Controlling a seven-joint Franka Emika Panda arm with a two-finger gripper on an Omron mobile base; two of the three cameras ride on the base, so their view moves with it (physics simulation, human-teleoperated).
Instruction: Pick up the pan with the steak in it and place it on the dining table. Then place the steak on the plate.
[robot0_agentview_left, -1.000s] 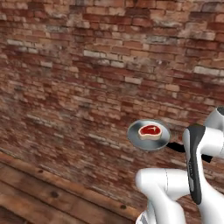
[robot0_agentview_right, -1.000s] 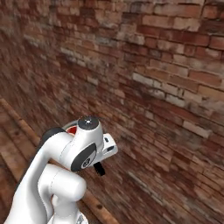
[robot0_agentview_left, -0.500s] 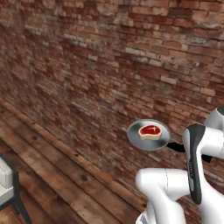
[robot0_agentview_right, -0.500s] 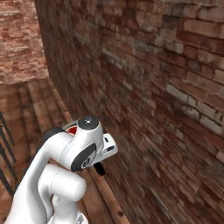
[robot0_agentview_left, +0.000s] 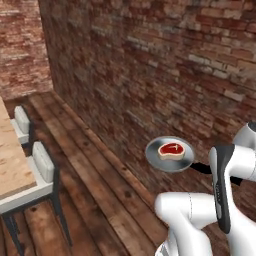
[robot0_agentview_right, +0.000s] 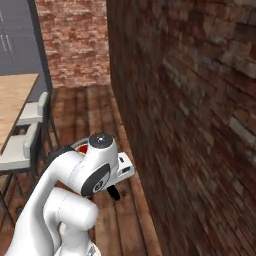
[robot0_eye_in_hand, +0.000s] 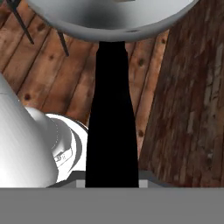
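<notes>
The pan was seen as smooth grey metal with a matt black handle. The steak looked moist and red. The dining table top was shown in pale wood grain, the floor in dark planks, the wall in rough brick.

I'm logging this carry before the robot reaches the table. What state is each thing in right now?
pan: lifted in the air, level, held by its black handle.
steak: lying flat inside the pan.
gripper: shut on the pan's handle; fingertips visible on either side of it.
dining table: off to the left, nothing on the part in view.
chairs: upright, tucked against the table.
</notes>
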